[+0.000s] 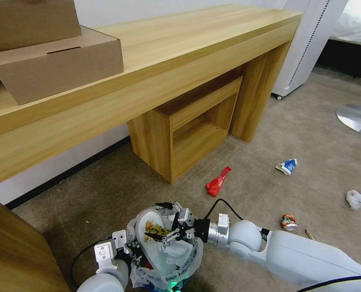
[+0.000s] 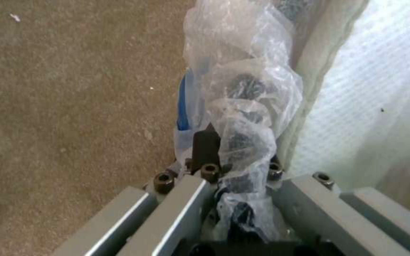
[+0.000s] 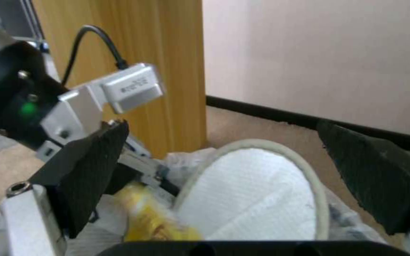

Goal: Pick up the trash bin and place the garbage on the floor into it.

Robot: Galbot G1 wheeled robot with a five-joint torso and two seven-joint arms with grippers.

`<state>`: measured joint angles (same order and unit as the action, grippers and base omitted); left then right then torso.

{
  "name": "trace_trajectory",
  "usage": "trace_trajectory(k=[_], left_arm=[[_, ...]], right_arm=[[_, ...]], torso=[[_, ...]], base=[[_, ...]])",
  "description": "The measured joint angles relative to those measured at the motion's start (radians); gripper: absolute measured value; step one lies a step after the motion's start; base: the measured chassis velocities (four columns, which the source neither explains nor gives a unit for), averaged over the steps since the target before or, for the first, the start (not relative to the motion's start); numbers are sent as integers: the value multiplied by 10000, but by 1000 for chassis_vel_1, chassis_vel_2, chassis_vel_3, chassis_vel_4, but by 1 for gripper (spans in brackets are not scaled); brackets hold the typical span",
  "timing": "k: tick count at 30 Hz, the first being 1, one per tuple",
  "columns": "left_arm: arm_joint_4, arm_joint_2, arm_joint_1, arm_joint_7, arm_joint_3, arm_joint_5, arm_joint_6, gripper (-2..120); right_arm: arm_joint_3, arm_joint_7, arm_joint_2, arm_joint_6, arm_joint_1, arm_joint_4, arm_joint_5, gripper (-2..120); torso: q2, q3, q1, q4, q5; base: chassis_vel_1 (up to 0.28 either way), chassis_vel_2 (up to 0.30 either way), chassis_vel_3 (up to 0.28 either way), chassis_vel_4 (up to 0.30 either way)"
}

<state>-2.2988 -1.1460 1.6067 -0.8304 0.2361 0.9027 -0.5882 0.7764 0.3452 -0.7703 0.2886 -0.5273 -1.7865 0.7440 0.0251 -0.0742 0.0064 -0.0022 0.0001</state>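
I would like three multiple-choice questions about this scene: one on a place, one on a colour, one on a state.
1. Where is the right gripper?
A. over the bin
B. on the desk
C. beside the can

2. What colour is the wrapper near the desk's shelf unit?
A. green
B. red
C. black

3. How is the right gripper?
A. shut on a slipper
B. shut on nothing
C. open

Answers: 1 A, it hangs over the bin, which the left gripper holds by the rim. 2 B, it is plainly red. 3 C, its fingers stand wide apart above the slipper.
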Motion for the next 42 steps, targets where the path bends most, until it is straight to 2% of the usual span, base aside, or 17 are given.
trace_trajectory(k=[8, 16, 19, 20, 23, 24, 26, 28, 31, 32, 33, 34, 35, 38, 42], left_arm=[[-14, -28, 9, -30, 21, 15, 0, 0], [-15, -87, 76, -35, 13, -23, -10, 0], [-33, -86, 92, -8, 25, -8, -29, 0], [-33, -86, 92, -8, 25, -8, -29, 0], [-80, -34, 37, 59, 86, 64, -29, 0], [-80, -34, 37, 59, 86, 64, -29, 0], [-130, 41, 11, 108, 112, 85, -29, 0], [-137, 59, 6, 120, 112, 87, -28, 0], [-172, 143, -6, 221, 90, 60, -21, 0], [-172, 143, -6, 221, 90, 60, -21, 0], [-178, 159, -7, 264, 98, 30, -14, 0], [-197, 158, -7, 295, 106, 6, -8, 0], [-197, 158, -7, 295, 106, 6, -8, 0], [-239, 102, -12, 431, 87, -130, -2, 0], [-238, 65, -35, 486, 128, -235, 20, 0]], right_arm=[[-9, 169, 80, -151, 45, -122, 135, 100], [-295, -165, 30, -147, -131, -223, 253, 100], [-1268, -530, -63, -191, -237, -303, 469, 100], [-1268, -530, -63, -191, -237, -303, 469, 100], [-2525, -854, -18, -375, -357, -358, 690, 100], [-2525, -854, -18, -375, -357, -358, 690, 100], [-3633, -1115, 227, -573, -692, -444, 659, 100], [-3839, -1204, 288, -610, -788, -469, 619, 100], [-5244, -2126, 673, -1209, -1639, -567, -134, 100], [-5244, -2126, 673, -1209, -1639, -567, -134, 100], [-6120, -2804, 754, -1589, -2291, -602, -486, 100], [-6699, -3312, 750, -1880, -2818, -647, -670, 100], [-6699, -3312, 750, -1880, -2818, -647, -670, 100], [-8218, -4527, 478, -2454, -4114, -840, -1186, 100], [-8988, -4910, 161, -2574, -4704, -875, -1638, 100]], torso=[[0, 0, 0, 0, -1], [0, 0, 0, 0, 1], [0, 0, 0, 0, 1], [0, 0, 0, 0, 1], [1, 0, 0, 2, -1], [1, 0, 0, 2, -1], [1, 0, 0, 2, 0], [0, 0, 0, 1, 0], [0, 1, 0, -1, 1], [0, 1, 0, -1, 1], [1, 1, 0, 1, 0], [0, 1, 0, 1, 0], [0, 1, 0, 1, 0], [1, 1, 0, -4, -3], [1, 1, 0, 2, 5]], base=[[0, 0, 0, 0], [0, 0, 0, 0], [0, 0, 0, 0], [0, 0, 0, 0], [0, 0, 0, 0], [0, 0, 0, 0], [0, 0, 0, 0], [0, 0, 0, 0], [0, 0, 0, 0], [0, 0, 0, 0], [0, 0, 0, 0], [0, 0, 0, 0], [0, 0, 0, 0], [0, 0, 0, 0], [0, 0, 0, 0]])
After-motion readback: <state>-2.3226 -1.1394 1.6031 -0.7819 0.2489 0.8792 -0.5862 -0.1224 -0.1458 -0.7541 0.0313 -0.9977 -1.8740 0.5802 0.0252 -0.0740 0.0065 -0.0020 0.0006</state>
